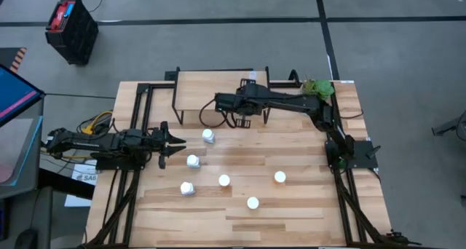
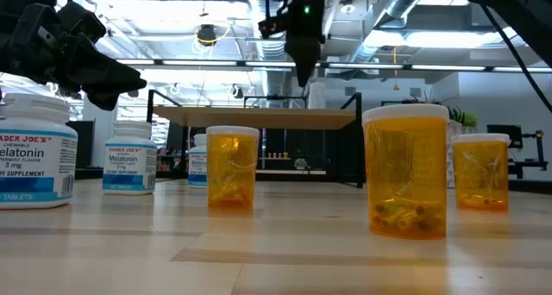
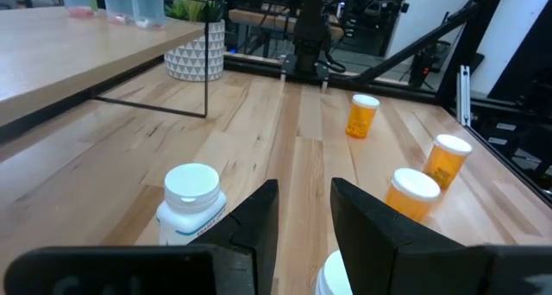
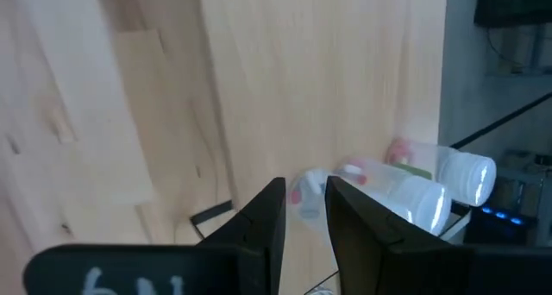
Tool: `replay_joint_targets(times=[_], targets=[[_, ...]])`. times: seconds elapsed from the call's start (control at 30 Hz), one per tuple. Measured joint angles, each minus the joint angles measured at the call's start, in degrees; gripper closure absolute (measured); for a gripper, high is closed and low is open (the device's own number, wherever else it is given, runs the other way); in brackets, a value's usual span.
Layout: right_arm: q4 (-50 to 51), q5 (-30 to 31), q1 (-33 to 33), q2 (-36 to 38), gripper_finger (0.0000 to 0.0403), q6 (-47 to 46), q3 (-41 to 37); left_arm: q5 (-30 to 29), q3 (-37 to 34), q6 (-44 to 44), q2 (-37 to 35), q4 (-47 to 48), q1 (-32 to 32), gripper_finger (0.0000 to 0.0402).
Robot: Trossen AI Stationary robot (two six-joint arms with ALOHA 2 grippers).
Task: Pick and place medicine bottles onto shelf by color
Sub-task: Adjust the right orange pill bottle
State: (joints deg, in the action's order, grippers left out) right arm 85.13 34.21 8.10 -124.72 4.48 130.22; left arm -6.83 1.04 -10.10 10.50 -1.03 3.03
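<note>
The left gripper (image 1: 177, 141) hovers low at the table's left, fingers slightly parted, empty. 6 medicine bottles (image 1: 193, 161) stand scattered mid-table. The right gripper (image 1: 245, 102) hangs over the shelf (image 1: 196, 89), fingers nearly together, holding a small bottle.

Two matte-black jointed arms w/ black cabling, each ending in blunt wedge-shaped black fingers (image 3: 362, 222).

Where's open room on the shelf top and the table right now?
The shelf top is bare on its left and middle; the right gripper hangs over its right front edge. The table is free along the near edge and near right. It's crowded mid-table, where six bottles stand scattered beside the left gripper.
</note>
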Motion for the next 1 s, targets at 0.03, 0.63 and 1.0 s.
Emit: replay_joint_targets(times=[0.03, 0.63, 1.0], targets=[[0.0, 0.01, -0.85, 0.15, 0.0297, -0.44, 0.52, 0.0, 0.0, -0.01, 0.0, 0.0, 0.0, 0.0305], [4.85, -16.35, -14.59, 19.3, 0.0297, -5.37, -6.73, 0.09, 0.0, -0.01, -0.02, 0.01, 0.0, 0.0305], [-1.39, -16.27, -23.65, 44.37, 0.0297, -20.99, -31.67, 0.13, 0.0, -0.01, -0.02, 0.01, 0.0, 0.0305]])
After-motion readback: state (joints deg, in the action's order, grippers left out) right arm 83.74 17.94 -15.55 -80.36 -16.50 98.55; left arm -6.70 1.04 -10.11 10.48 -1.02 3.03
